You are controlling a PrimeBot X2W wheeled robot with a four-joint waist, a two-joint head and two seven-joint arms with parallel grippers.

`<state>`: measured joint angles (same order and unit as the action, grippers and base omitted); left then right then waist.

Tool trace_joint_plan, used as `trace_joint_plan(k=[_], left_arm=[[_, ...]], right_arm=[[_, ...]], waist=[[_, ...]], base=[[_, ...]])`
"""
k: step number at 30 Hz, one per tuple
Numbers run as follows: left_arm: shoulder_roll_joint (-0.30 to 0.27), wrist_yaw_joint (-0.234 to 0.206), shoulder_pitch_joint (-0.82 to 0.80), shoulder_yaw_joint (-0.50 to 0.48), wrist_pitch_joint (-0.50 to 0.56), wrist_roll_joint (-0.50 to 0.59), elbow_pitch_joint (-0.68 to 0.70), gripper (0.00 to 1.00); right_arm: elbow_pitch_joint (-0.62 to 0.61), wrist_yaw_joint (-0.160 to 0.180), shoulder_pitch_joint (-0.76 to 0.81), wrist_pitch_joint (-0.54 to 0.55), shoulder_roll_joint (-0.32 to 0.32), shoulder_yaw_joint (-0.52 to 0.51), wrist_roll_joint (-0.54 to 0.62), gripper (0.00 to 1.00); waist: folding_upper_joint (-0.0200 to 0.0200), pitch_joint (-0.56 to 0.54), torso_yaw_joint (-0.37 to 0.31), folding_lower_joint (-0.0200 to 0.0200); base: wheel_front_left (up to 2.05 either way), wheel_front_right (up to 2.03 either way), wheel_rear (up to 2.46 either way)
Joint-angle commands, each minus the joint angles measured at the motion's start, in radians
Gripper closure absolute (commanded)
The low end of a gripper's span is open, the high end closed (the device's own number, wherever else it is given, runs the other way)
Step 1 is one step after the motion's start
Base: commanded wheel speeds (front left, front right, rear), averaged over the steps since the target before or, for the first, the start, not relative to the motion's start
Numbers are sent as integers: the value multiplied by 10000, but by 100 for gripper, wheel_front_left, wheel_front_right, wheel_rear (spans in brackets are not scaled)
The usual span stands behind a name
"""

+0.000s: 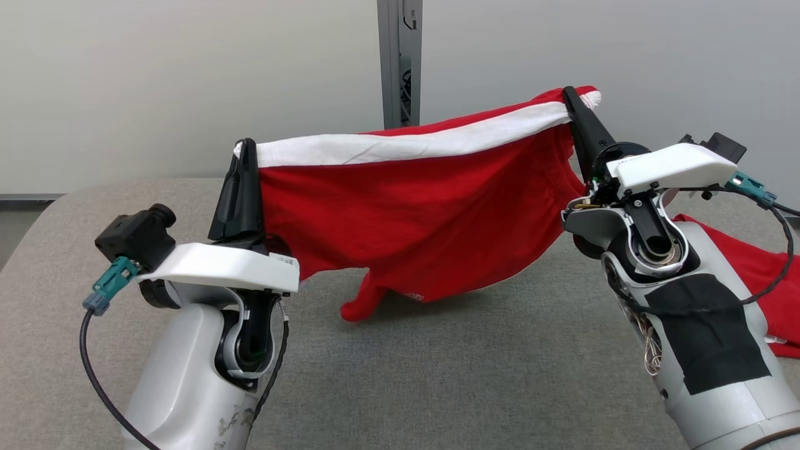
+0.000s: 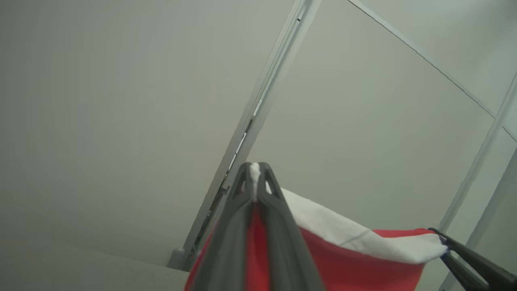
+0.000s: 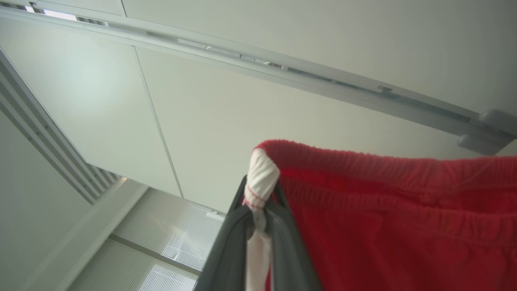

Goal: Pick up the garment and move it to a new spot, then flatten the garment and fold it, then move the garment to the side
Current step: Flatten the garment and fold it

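In the head view, the garment [image 1: 412,212], red with a white band [image 1: 406,145] along its top edge, is held up above the grey table [image 1: 437,375] and is stretched between the two arms. One end of the band is pinched by the left gripper [image 1: 247,147]. The other end is pinched by the right gripper [image 1: 570,95], which stands higher, so the band slopes upward to the right. The cloth is probably held in this way so that it hangs open and can then be laid flat. Whether its lowest fold touches the table cannot be told. Another red cloth [image 1: 759,275] lies on the table behind the right forearm; it may be in the way if the garment is spread toward that side. A metal post [image 1: 400,62] is seen on the wall behind.

In the left wrist view, the fingers [image 2: 230,226] are closed on the white band, and red cloth is caught between them lower down.

In the right wrist view, the band is bunched between the closed fingers, and the gathered red waistband [image 3: 383,161] runs away to the right.
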<state>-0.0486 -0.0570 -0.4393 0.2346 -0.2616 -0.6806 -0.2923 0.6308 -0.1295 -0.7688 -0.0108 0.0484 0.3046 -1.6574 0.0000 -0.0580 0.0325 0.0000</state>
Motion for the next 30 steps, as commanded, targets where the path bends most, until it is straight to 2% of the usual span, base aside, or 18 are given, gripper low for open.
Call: trace_joint_plan(k=[1, 8, 13, 20, 23, 26, 30], left_arm=[[-47, 106, 32, -12, -37, -382, -97, 100], [-43, 320, -445, -29, -36, -353, -615, 100], [-43, 489, -1614, 176, -36, 16, -1462, 100], [-527, 743, -5330, 412, 230, 775, -3434, 100], [-652, 768, -7227, 475, 228, 1115, -4245, 100], [-459, 728, -8844, 291, 69, 1187, -4795, 100], [-293, 557, -10434, -384, -30, 1340, -4581, 100]], right_arm=[[-20, -23, 48, -94, 57, 65, -69, 100], [189, -23, -144, -222, 59, 171, -141, 100], [773, -24, -1044, -248, 85, 157, -81, 100], [1779, -24, -4089, -245, 92, 288, 350, 100], [1509, -24, -5386, -254, 79, 20, 178, 100], [1334, -24, -6380, -573, 79, -200, 340, 100], [676, -24, -7259, -1289, 90, -551, 564, 100]], waist=[[0, 17, -14, 0], [0, 297, -74, 0], [0, 1078, -124, 0], [0, 3185, -427, 0], [0, 4090, -523, 0], [0, 4833, -518, 0], [0, 5669, -469, 0]], base=[[0, 0, 0], [0, 0, 0], [0, 0, 0], [0, 0, 0], [0, 0, 0], [0, 0, 0], [0, 0, 0]])
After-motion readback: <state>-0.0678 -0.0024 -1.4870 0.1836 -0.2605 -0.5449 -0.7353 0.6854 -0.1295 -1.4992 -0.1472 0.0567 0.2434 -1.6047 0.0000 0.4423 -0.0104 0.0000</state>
